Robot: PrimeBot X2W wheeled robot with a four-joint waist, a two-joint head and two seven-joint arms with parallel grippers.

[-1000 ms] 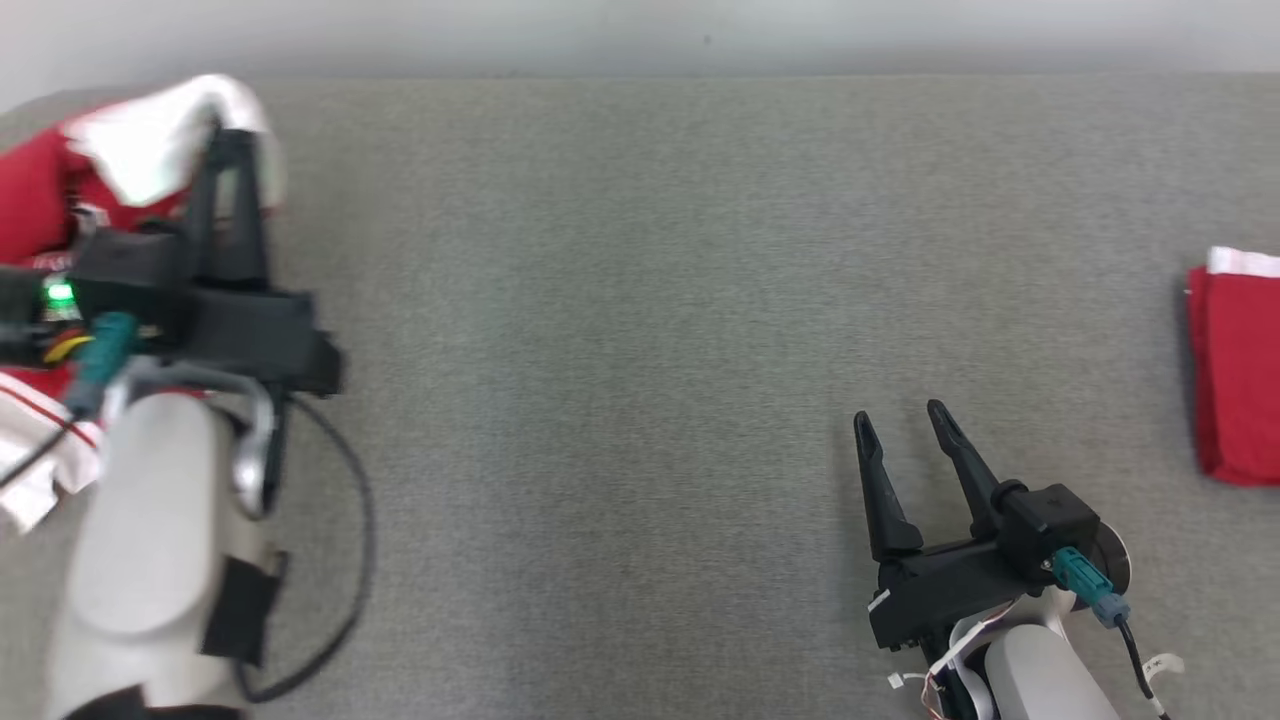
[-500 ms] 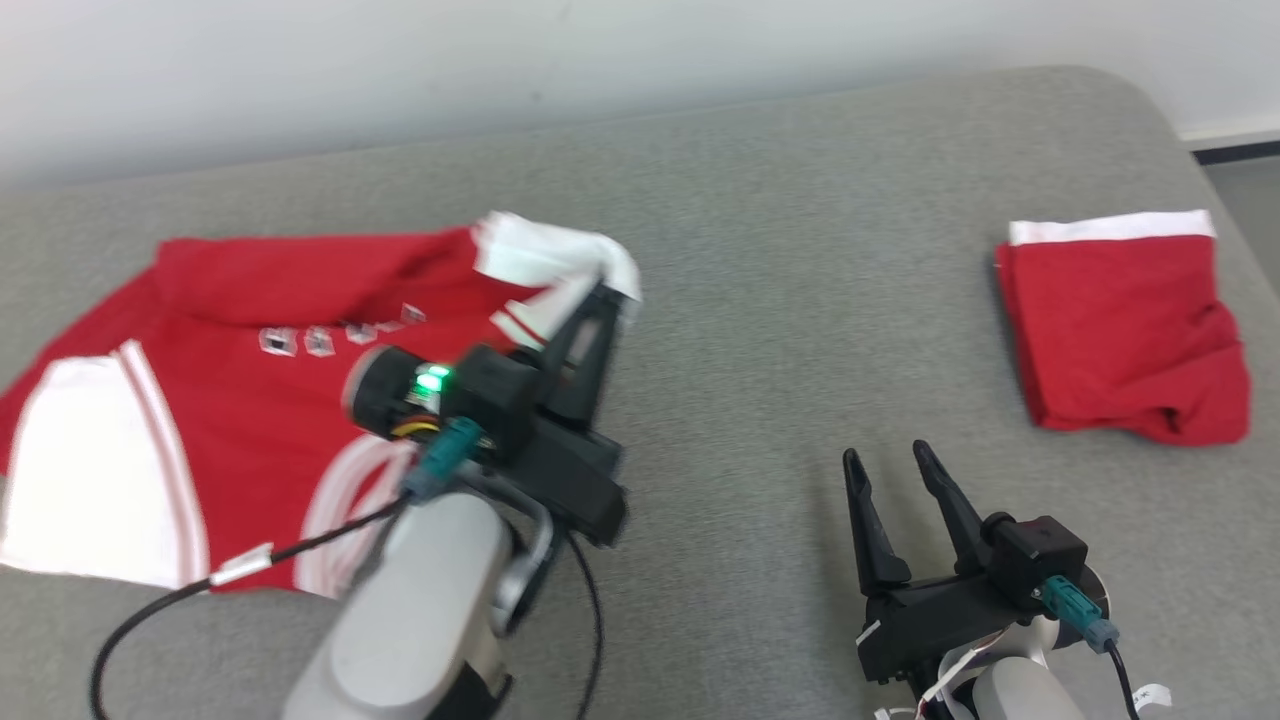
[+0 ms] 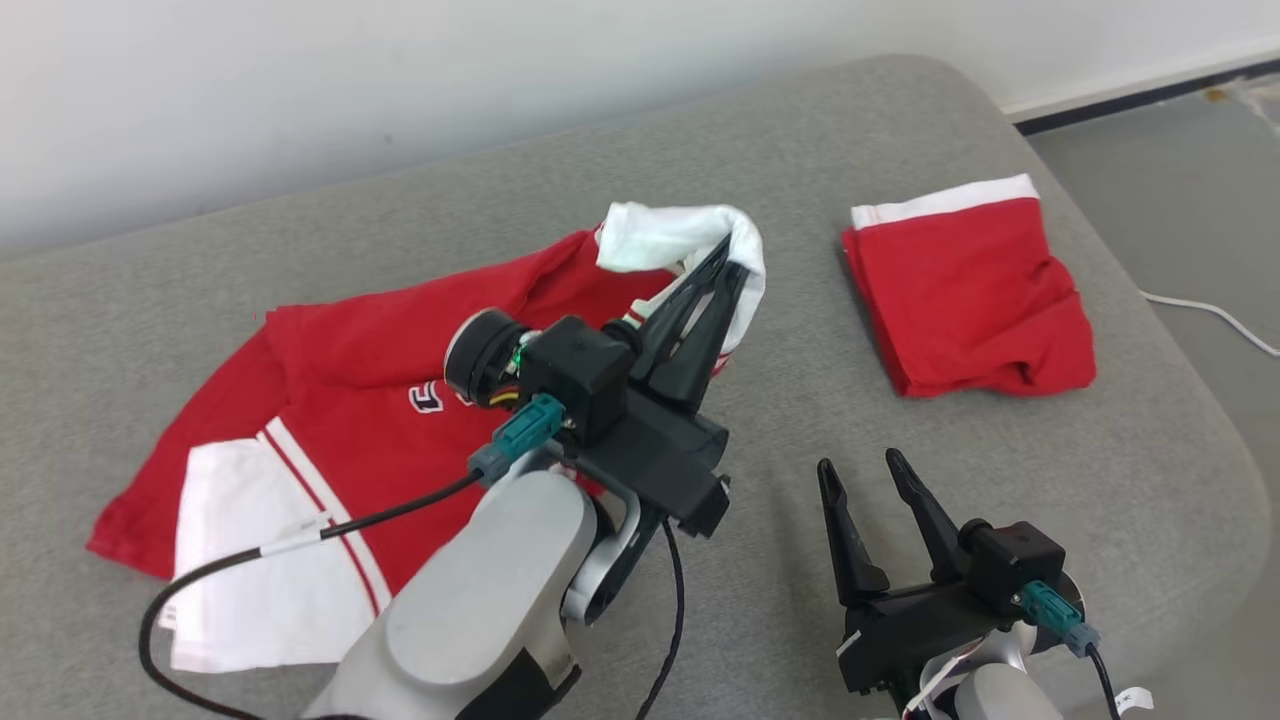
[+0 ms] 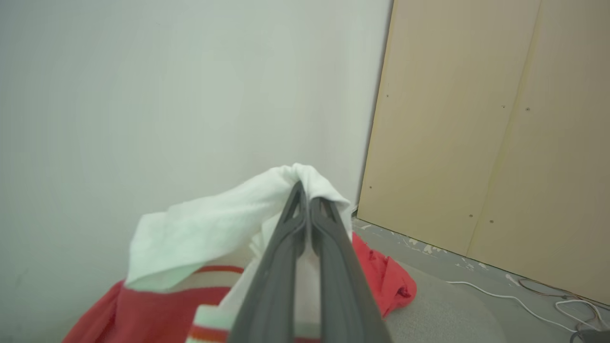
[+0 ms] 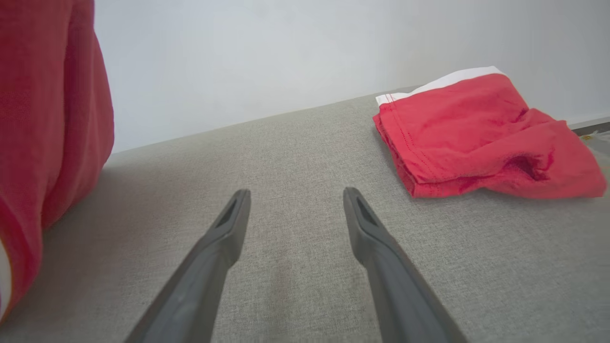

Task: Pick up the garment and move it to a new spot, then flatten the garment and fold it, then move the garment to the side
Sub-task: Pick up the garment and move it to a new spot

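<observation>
The garment [image 3: 340, 350] is a red shirt with white panels and sleeves, spread loosely on the left half of the grey padded surface [image 3: 800, 140]. My left gripper [image 3: 735, 252] is shut on its white sleeve [image 3: 670, 232] and holds that end raised above the surface. In the left wrist view the sleeve [image 4: 205, 233] drapes over the closed left gripper [image 4: 304, 188]. My right gripper [image 3: 858, 460] stands open low over bare surface at the lower right, nothing between its fingers. The right wrist view shows the open right gripper [image 5: 295, 193] and the red garment [image 5: 47, 119] hanging at the left.
A folded red cloth with a white band [image 3: 965, 290] lies at the right of the surface, also ahead-right in the right wrist view as the folded cloth [image 5: 472, 133]. The surface's rounded edge drops to the floor at right, where a white cable [image 3: 1210, 315] runs. A wall stands behind.
The head camera has swung, so the whole picture has shifted. My left gripper has carried the white sleeve nearer to the folded red cloth. The right gripper has stayed open.
</observation>
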